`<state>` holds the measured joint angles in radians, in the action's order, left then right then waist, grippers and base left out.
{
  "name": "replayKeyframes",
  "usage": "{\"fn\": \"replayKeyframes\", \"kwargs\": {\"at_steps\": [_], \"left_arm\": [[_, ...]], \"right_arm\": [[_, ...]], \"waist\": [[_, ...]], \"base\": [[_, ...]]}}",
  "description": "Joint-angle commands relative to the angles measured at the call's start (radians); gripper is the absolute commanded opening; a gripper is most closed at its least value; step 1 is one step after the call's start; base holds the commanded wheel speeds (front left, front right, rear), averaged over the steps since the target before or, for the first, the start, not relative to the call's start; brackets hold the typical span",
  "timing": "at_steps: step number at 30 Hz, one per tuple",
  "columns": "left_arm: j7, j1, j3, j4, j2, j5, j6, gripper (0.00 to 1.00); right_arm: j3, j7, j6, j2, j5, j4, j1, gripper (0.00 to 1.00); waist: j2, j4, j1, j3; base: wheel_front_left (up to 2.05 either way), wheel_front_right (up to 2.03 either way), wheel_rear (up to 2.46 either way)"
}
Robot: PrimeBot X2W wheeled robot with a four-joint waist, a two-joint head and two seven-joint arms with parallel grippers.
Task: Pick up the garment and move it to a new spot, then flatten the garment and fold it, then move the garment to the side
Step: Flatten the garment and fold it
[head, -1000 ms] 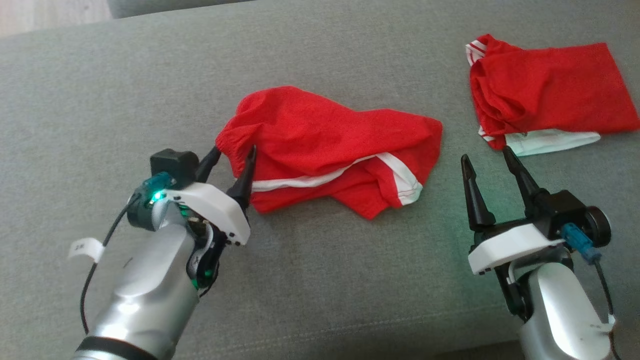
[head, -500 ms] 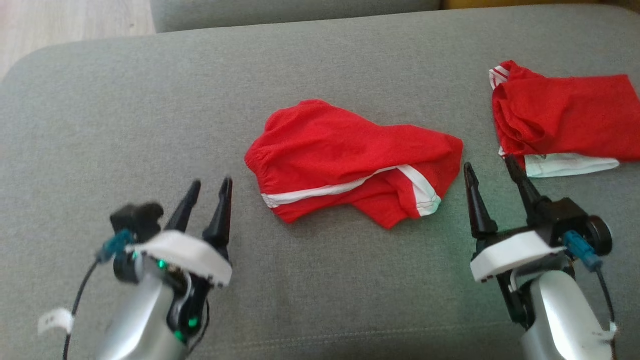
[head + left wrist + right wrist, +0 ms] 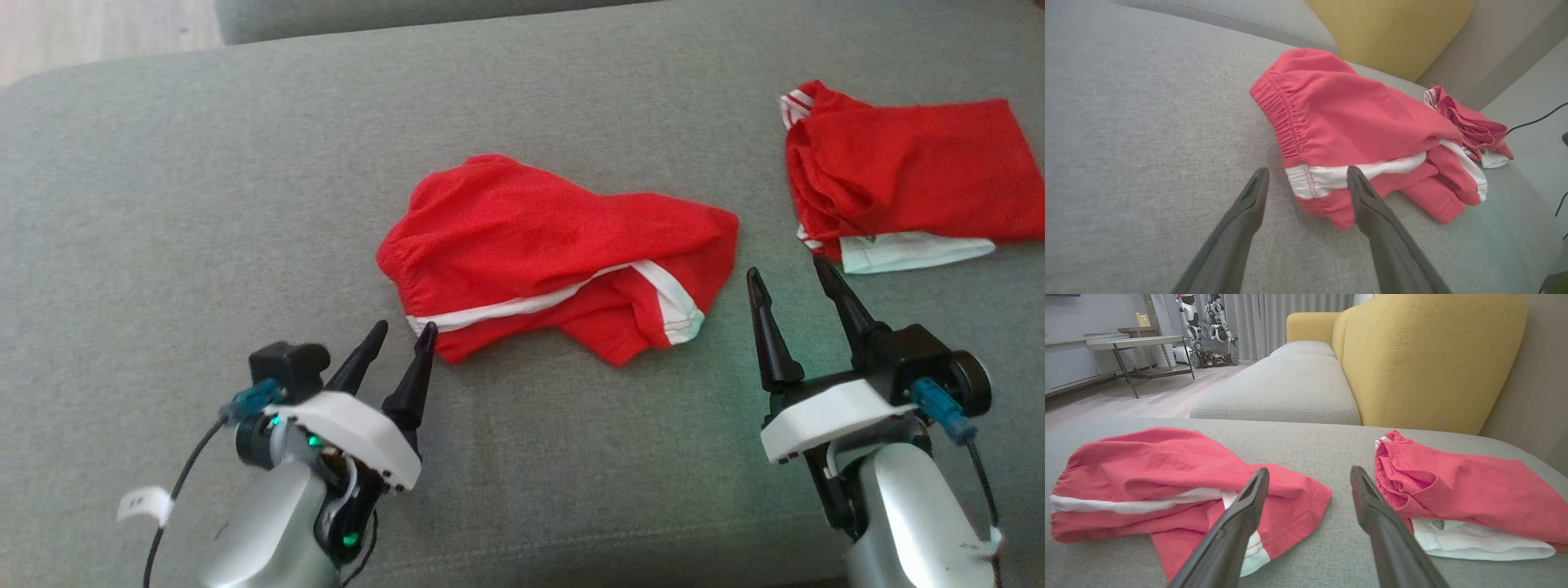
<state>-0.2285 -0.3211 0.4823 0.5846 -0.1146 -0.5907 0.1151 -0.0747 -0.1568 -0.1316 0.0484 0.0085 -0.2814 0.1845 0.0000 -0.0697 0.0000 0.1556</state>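
Sofa seat (image 3: 163, 204): grey cushion under both my grippers, running on past the fingertips to a yellow backrest (image 3: 1433, 355)
Shorts (image 3: 531, 237): the red garment I am meant to handle. They lie bunched and half doubled over on the seat, straight ahead of my left jaws and off to the left of my right jaws. Not lifted, not flat, not folded
Other red garment (image 3: 906, 180): ahead and to the right of my right jaws, with a white piece poking out beneath it, and apart from the shorts
Left gripper (image 3: 406, 328): jaws apart, holding nothing. A second ago they straddled the elastic waistband higher up, then I drew back clear of the cloth. Now the tips are in again at the near corner instead
Right gripper (image 3: 785, 269): jaws apart and empty, tips in the gap between the two garments, the same pose as a second ago
White stripe (image 3: 1323, 177): its end sits between my left fingertips, with the right finger overlapping the cloth, though I cannot tell if it touches. I judge the first grab came to nothing, so the pick-up is yet to be made, and this corner is the new bite
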Motion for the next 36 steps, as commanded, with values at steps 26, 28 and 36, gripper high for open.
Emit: {"fn": "replayKeyframes", "kwargs": {"at_steps": [26,28,36], "left_arm": [[-0.024,-0.142,0.006,0.102,-0.011,-0.033,0.014,0.0],[-0.027,-0.136,0.002,0.084,-0.019,-0.026,0.014,0.0],[-0.032,-0.11,-0.007,0.008,-0.031,0.002,0.007,0.0]], "right_arm": [[-0.05,0.019,0.001,0.002,0.007,0.014,0.023,1.0],[-0.072,0.027,0.001,0.002,0.006,0.003,0.019,1.0],[-0.139,0.055,0.001,0.002,0.002,-0.071,0.021,1.0]], "waist": [[0.0,-0.01,0.0,0.014],[0.0,-0.004,0.0,0.008],[0.0,0.015,0.0,0.003]], "base": [[0.0,0.0,0.0],[0.0,0.0,0.0],[0.0,0.0,0.0]]}}
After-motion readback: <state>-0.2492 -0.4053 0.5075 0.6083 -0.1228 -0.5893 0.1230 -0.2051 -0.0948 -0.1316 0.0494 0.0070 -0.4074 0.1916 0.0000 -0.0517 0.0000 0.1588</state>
